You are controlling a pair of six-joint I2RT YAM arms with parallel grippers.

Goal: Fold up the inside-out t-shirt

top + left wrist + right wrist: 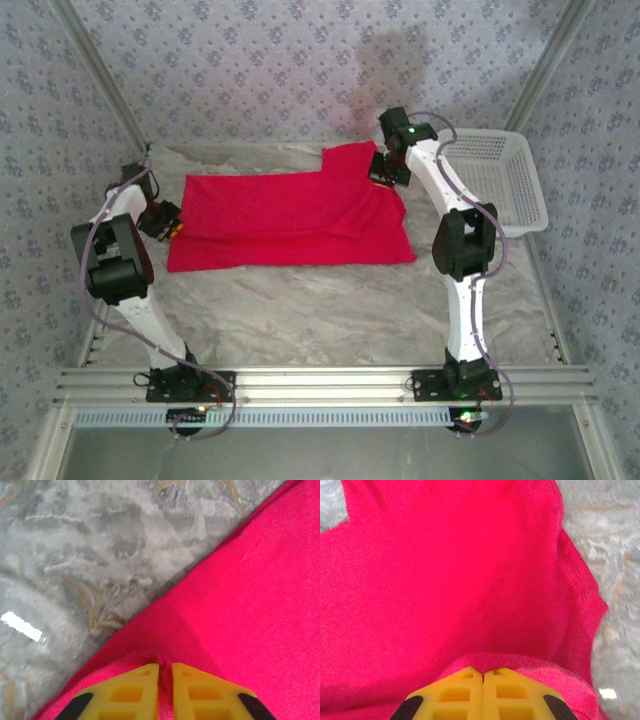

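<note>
Looking down, we see the red t-shirt (290,215) spread flat across the far half of the table (330,310), its right end near the white basket (505,185). Our left gripper (166,667) has its fingers nearly together, with a ridge of the t-shirt's left edge pinched between them. Our right gripper (483,671) is closed tight on bunched cloth at the far right corner.

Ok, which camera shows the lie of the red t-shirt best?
The top external view: the whole t-shirt lies spread on the table, partly folded. The left wrist view gives one edge pinched at the left claw; the right wrist view, fabric bunched at the right claw.
</note>
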